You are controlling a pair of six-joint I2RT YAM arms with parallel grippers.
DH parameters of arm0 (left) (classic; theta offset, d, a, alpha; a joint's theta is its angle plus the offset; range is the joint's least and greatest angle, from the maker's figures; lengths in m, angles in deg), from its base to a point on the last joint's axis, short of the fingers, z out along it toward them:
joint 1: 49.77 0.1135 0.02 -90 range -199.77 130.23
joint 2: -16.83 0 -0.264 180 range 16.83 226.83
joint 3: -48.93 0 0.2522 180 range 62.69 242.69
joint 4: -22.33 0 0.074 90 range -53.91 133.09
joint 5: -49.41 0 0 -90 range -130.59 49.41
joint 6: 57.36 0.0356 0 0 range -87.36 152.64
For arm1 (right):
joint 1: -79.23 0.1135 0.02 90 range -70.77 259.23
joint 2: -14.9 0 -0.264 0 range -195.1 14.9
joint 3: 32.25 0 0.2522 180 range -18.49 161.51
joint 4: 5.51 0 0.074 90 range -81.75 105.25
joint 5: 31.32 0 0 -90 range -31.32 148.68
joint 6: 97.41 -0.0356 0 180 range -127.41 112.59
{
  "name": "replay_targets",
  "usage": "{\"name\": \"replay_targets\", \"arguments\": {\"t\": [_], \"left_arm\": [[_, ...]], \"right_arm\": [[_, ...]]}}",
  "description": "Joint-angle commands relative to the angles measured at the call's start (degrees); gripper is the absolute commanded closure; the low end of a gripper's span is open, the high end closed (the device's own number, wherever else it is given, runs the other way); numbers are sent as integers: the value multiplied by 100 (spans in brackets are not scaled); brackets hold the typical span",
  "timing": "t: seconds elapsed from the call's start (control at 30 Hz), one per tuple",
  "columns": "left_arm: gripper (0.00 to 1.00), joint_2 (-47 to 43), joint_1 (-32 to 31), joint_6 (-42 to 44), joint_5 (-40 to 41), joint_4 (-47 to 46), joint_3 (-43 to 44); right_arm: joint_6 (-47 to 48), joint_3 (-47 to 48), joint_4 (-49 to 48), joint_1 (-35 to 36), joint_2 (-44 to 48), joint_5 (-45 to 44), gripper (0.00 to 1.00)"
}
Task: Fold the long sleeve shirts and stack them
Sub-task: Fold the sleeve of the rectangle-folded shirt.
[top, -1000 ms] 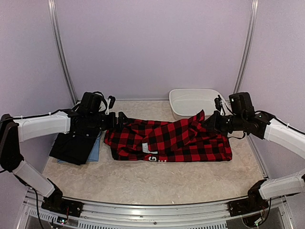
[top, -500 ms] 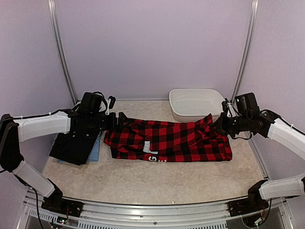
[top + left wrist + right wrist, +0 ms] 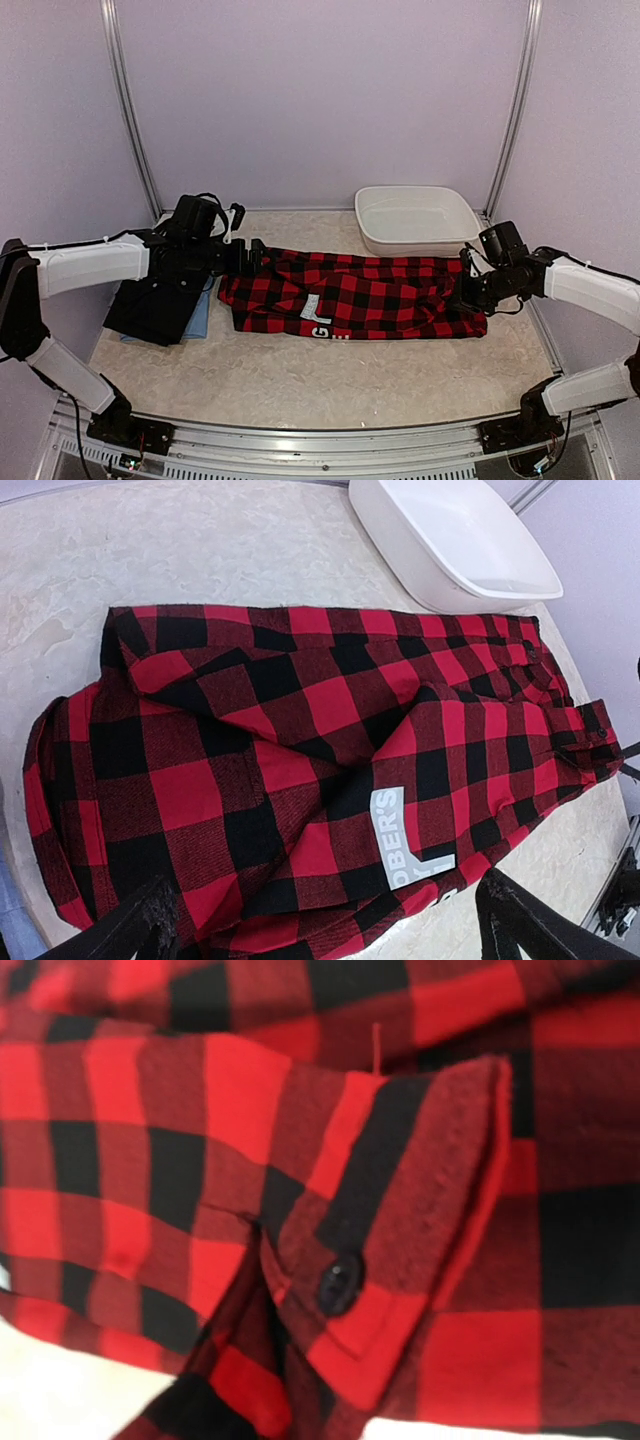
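The red-and-black checked flannel shirt (image 3: 370,295) lies stretched left to right across the middle of the table, a white printed label (image 3: 400,830) near its front edge. My left gripper (image 3: 255,255) hovers open over the shirt's left end, its dark fingertips (image 3: 520,920) wide apart with nothing between them. My right gripper (image 3: 467,292) is low at the shirt's right end, shut on the sleeve. In the right wrist view the buttoned cuff (image 3: 400,1190) fills the frame and hides the fingers. A folded black shirt (image 3: 155,305) lies at the left on a light blue one (image 3: 203,318).
A white rectangular plastic basin (image 3: 415,215) stands at the back right, just behind the shirt's right end. Metal frame posts rise at the back corners. Pale walls close in the table on both sides.
My right gripper has moved right and down with the sleeve, drawing it out flat along the shirt's right end. The left arm has stayed still.
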Motion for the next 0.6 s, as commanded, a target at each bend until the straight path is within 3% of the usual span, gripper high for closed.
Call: {"name": "replay_targets", "arguments": {"t": [0.0, 0.57], "left_arm": [[1, 36, -127, 174, 249, 149, 235], [1, 187, -252, 243, 425, 289, 334]], "right_arm": [[292, -74, -8, -96, -114, -250, 100], [858, -315, -213, -432, -667, -566, 100]]}}
